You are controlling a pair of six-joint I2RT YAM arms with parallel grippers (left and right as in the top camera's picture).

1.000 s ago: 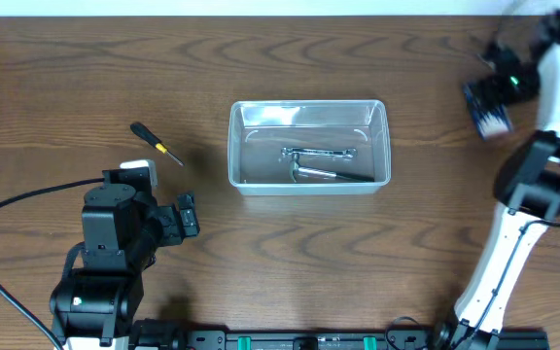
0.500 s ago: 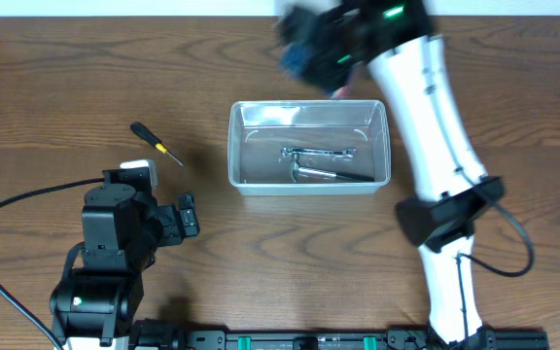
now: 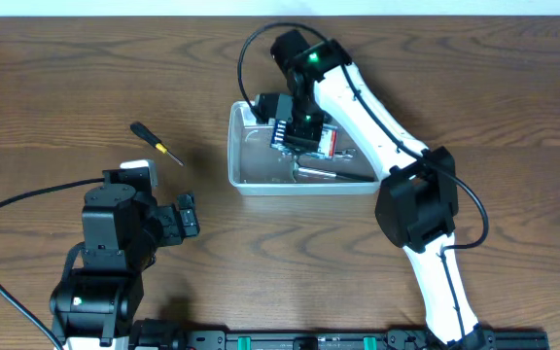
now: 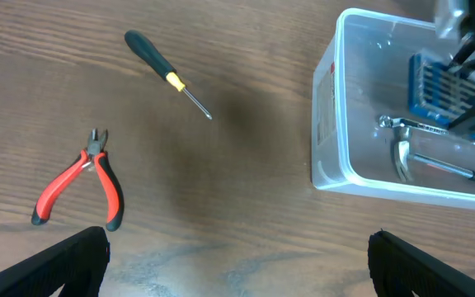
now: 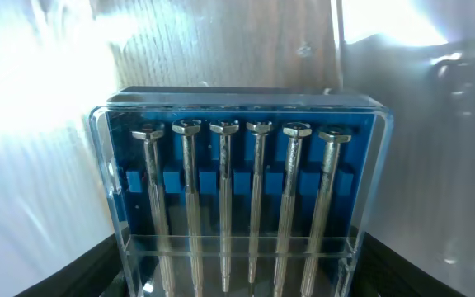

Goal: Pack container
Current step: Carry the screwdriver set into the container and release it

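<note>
Now right gripper (image 5: pixel 236 276) pinches blue bit case (image 5: pixel 242 206) inside container (image 3: pixel 237 173); left gripper (image 4: pixel 237 268) gapes.

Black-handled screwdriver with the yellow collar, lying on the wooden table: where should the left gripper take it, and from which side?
The black-handled, yellow-collared screwdriver lies flat on the wooden table, nothing touching it. Come straight down with the left gripper and close across the black handle, its thickest part; the thin metal shaft would probably slip.

I am finding nothing legible: the small white-and-red label (image 4: pixel 334 84) on the clear plastic rectangular container (image 4: pixel 325 153) is showing only blur.
</note>
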